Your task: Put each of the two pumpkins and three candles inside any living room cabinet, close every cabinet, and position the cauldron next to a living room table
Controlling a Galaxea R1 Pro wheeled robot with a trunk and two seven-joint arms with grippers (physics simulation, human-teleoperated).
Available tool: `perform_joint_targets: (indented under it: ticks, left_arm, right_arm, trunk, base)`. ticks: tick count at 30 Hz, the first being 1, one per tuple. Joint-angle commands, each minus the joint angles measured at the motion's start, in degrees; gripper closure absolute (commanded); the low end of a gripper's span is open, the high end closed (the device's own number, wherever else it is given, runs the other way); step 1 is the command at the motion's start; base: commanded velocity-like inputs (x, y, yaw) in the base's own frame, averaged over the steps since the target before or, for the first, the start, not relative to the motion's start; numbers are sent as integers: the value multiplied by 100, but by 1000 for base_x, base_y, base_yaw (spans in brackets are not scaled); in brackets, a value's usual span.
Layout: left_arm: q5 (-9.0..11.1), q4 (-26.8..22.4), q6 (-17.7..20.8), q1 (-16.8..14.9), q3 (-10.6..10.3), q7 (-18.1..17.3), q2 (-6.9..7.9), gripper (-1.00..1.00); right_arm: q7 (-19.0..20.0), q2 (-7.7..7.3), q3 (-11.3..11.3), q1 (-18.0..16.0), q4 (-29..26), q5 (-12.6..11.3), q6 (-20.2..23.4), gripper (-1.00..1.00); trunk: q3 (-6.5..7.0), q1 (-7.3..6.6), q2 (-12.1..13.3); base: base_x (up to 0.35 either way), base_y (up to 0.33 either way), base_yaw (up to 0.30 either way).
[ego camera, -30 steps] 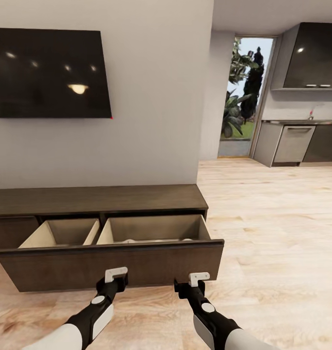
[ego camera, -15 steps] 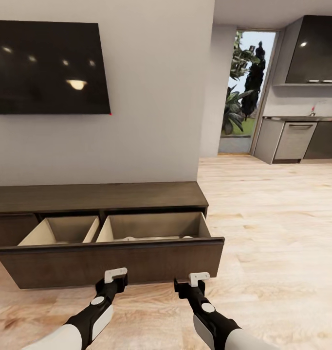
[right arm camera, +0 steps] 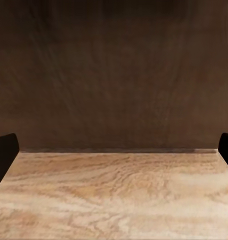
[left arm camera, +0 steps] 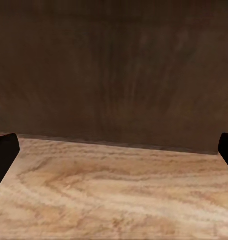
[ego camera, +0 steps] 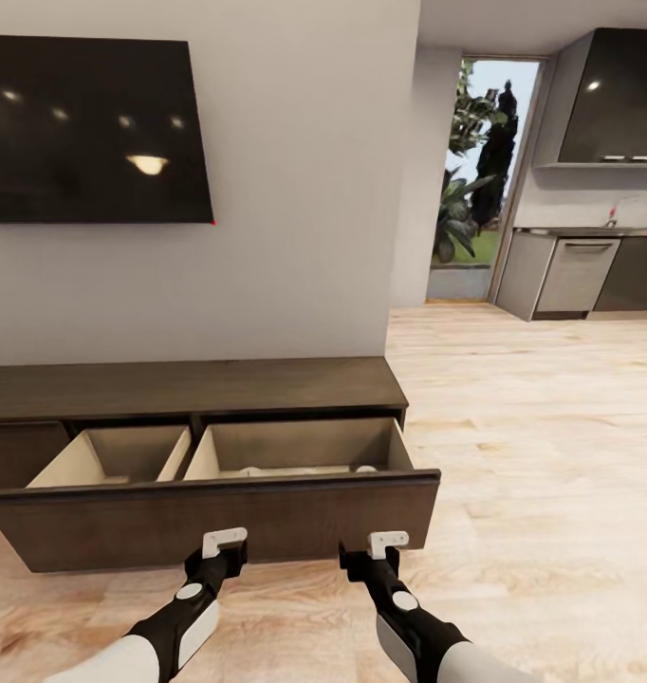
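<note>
The cabinet (ego camera: 191, 387) is seen against the grey wall, under a dark wall-mounted screen (ego camera: 91, 131). Its wide drawer (ego camera: 219, 517) is pulled out toward the robot, and two light tan compartments are exposed, divided by a slanted partition. In the right compartment, small pale shapes (ego camera: 295, 470) are glimpsed just above the drawer front's top edge; what they are cannot be told.

The left hand (ego camera: 225, 541) and the right hand (ego camera: 388, 543) are held low, just in front of the dark drawer front, above the light wood floor (ego camera: 551, 493). In the left wrist view the left hand's (left arm camera: 114, 145) dark fingers (left arm camera: 2, 157) are seen at opposite edges, spread wide, with nothing between them but the drawer front and the floor. The same is shown for the right hand (right arm camera: 114, 150) in the right wrist view: fingers (right arm camera: 3, 155) wide apart, nothing held.

To the far right, a kitchen counter (ego camera: 589, 232) and a doorway (ego camera: 477, 180) with greenery are visible.
</note>
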Motion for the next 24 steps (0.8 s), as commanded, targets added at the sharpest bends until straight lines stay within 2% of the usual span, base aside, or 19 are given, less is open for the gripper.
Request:
perform_joint_targets:
  ticks: [1, 7, 20, 24]
  left_arm:
    - [33, 3, -22, -4, -52, 37, 2, -100]
    - [23, 3, -25, -4, -160, 41, 2, -100]
    - [33, 3, -25, -4, -205, 42, 1, -100]
    - [36, 3, -18, -4, -207, 43, -2, -100]
  right_arm:
    - [-40, 2, 54, -5, 10, -31, -71, -100]
    - [-53, 9, 62, -3, 21, -30, -383, -100]
    - [-58, 9, 62, -2, 217, -30, -431, -100]
    - [-58, 9, 62, -4, 226, -29, -429, -100]
  trunk:
    - [-5, -1, -2]
    - [-5, -1, -2]
    - [-5, -1, -2]
    - [-5, -1, -2]
  base:
    - [33, 0, 0]
    - [11, 0, 0]
    - [13, 0, 0]
    - [182, 0, 0]
